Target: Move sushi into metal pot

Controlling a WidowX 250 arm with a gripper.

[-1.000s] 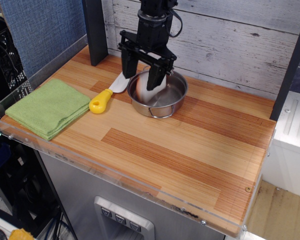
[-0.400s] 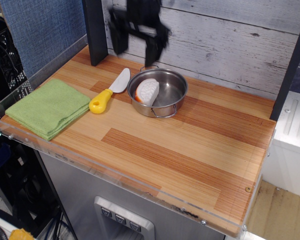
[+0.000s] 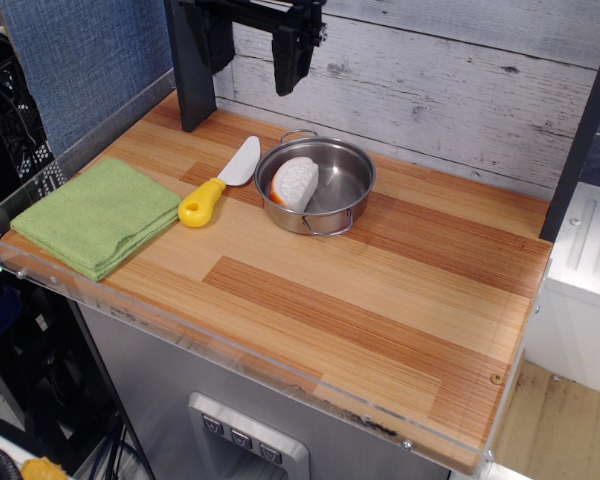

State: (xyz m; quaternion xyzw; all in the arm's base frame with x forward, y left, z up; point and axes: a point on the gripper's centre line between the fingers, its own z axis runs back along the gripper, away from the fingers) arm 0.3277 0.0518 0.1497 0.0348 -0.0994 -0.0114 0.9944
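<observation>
1. Wooden tabletop (image 3: 380, 300) with a clear acrylic edge, backed by a whitewashed plank wall (image 3: 460, 70); a dark post (image 3: 190, 70) stands at the back left.
2. Gripper (image 3: 252, 50) hangs high at the top of frame, above the back of the table and well clear of everything on it. Only its lower part shows; two black fingers (image 3: 288, 60) point down, spread wide apart, nothing between them.
3. Folded green cloth (image 3: 98, 215) lies at the left front corner.
4. Metal pot (image 3: 352, 190) sits at mid-back of the table, wire loop handles front and rear.
5. Toy knife (image 3: 218, 185), yellow handle, white blade, lies just left of the pot, blade tip near the rim.
6. Sushi (image 3: 294, 183) rests inside the pot, leaning against its left wall, orange-pink edge to the left.
</observation>
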